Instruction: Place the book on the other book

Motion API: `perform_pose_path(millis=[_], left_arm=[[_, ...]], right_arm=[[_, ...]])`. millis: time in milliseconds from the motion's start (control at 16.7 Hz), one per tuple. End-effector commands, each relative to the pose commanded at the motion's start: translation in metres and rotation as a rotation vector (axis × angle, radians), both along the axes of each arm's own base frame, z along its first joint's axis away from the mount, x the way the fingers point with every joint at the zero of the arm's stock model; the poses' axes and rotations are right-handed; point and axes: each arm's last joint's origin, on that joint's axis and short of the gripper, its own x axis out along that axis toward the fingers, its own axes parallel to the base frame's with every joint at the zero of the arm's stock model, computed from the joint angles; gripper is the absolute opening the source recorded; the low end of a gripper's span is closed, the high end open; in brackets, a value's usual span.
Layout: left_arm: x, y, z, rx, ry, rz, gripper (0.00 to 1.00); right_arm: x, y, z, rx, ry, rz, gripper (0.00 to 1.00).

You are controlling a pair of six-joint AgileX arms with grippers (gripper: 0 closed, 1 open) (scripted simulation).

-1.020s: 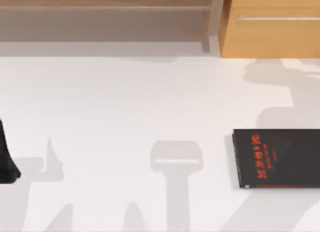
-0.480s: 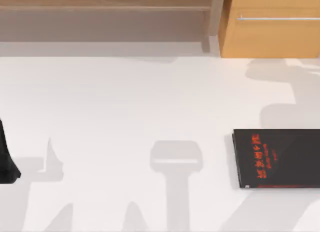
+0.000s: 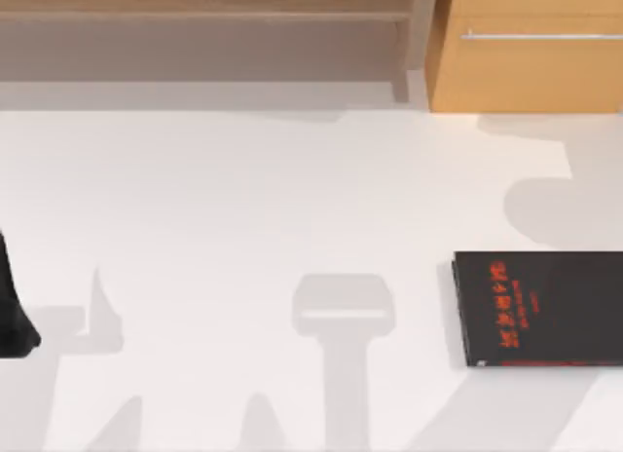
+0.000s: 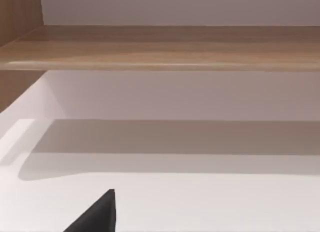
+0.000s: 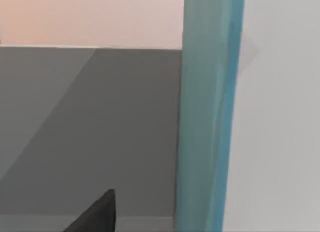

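Top view: white table (image 3: 243,208). Black book (image 3: 540,309) lies flat at the table's right, red lettering up, nothing on top of it. Wooden shelf (image 3: 204,28) and a drawer unit (image 3: 531,57) along the far edge. Left arm (image 3: 15,311) parked at the table's left edge, a dark shape only.

Left wrist view: table surface, shelf board above it, and one dark fingertip of the left gripper (image 4: 95,216). Nothing near it; how far open the fingers are, cannot tell.

Right wrist view: teal book (image 5: 207,112) close to the camera, upright on edge, cover face showing as a tall band. One dark fingertip of the right gripper (image 5: 95,216) beside it. Whether the fingers clamp the teal book, cannot tell; it does not look carried.

Progress, by judgement: teal book appears not yet lifted. Left to do: grip and lift it, bring it over the black book, lay it flat, release.
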Motion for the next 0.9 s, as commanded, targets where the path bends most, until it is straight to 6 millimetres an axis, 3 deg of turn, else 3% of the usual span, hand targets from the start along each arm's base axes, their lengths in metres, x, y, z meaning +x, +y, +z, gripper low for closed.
perform_pose_path(millis=[180, 900], left_arm=[[0.0000, 0.0000, 0.0000, 0.000, 0.000, 0.000, 1.00], [0.0000, 0.0000, 0.0000, 0.000, 0.000, 0.000, 1.00]], right_arm=[[0.0000, 0.0000, 0.0000, 0.000, 0.000, 0.000, 1.00], [0.0000, 0.0000, 0.0000, 0.000, 0.000, 0.000, 0.10]])
